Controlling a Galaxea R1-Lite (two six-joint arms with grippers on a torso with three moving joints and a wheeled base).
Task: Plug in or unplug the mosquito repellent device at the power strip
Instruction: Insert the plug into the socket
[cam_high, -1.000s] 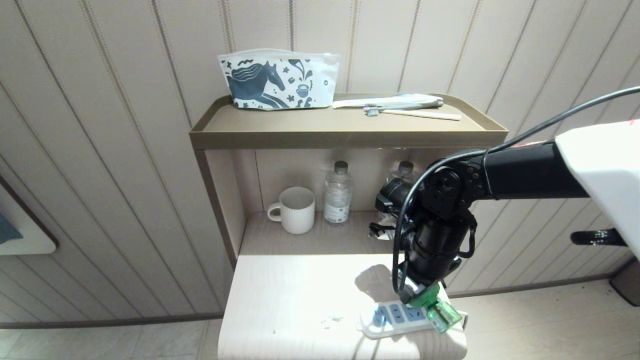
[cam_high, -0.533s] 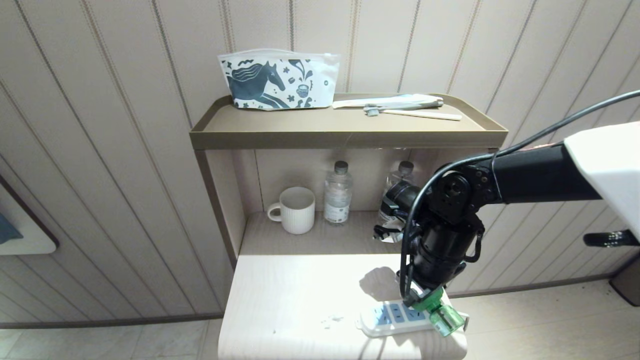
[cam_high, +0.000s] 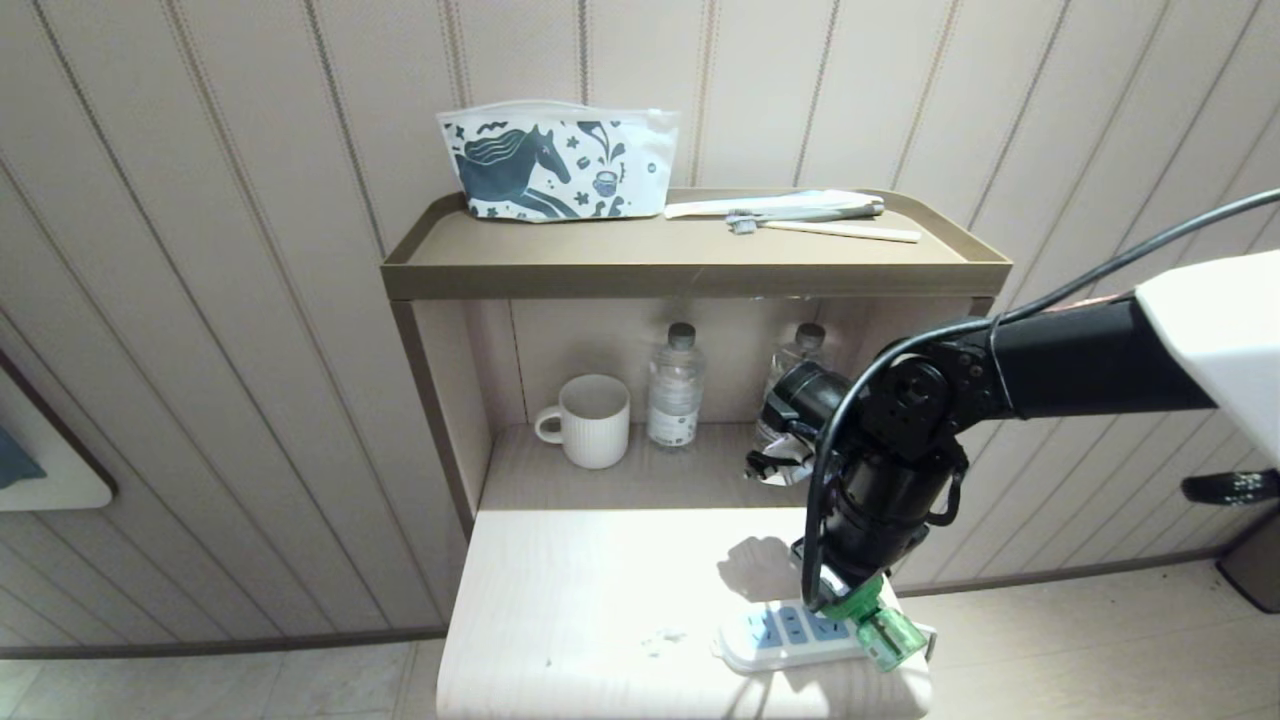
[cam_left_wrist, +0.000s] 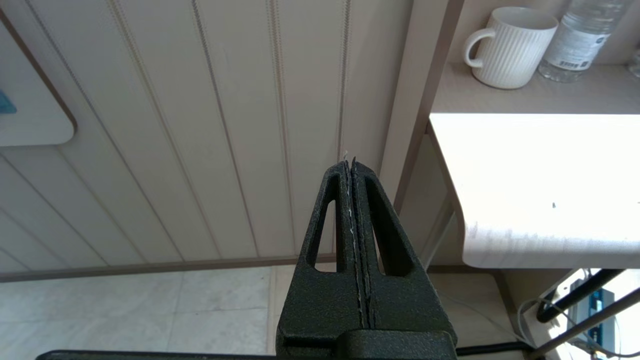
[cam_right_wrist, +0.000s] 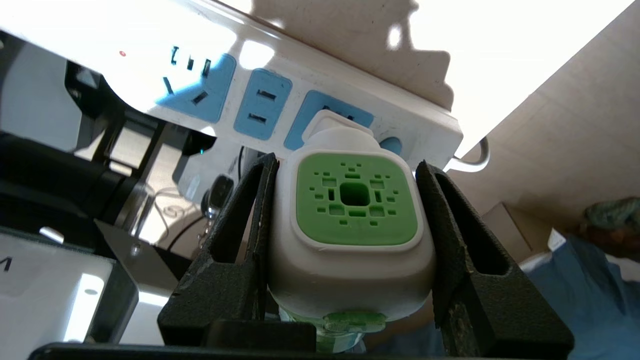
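The mosquito repellent device (cam_right_wrist: 355, 200), a white head with a green centre and a green bottle (cam_high: 890, 635), is held by its two sides in my right gripper (cam_right_wrist: 347, 161), which is shut on it. Its plug block meets the third blue socket of the white power strip (cam_high: 770, 640); how deep it sits I cannot tell. The strip lies at the front right corner of the pale table (cam_high: 580, 600), and my right gripper (cam_high: 845, 600) reaches down onto it there. My left gripper (cam_left_wrist: 349, 162) is shut and empty, parked off the table's left side above the floor.
A white mug (cam_high: 592, 420) and two clear water bottles (cam_high: 675, 390) (cam_high: 800, 360) stand in the niche behind the table. The shelf (cam_high: 690, 265) above carries a printed pouch (cam_high: 555, 160) and a toothbrush (cam_high: 800, 212). The strip's cable leaves over the table's right edge.
My right arm has sunk a little and shifted slightly right, bringing the device down against the strip's right end. The grip on it is unchanged.
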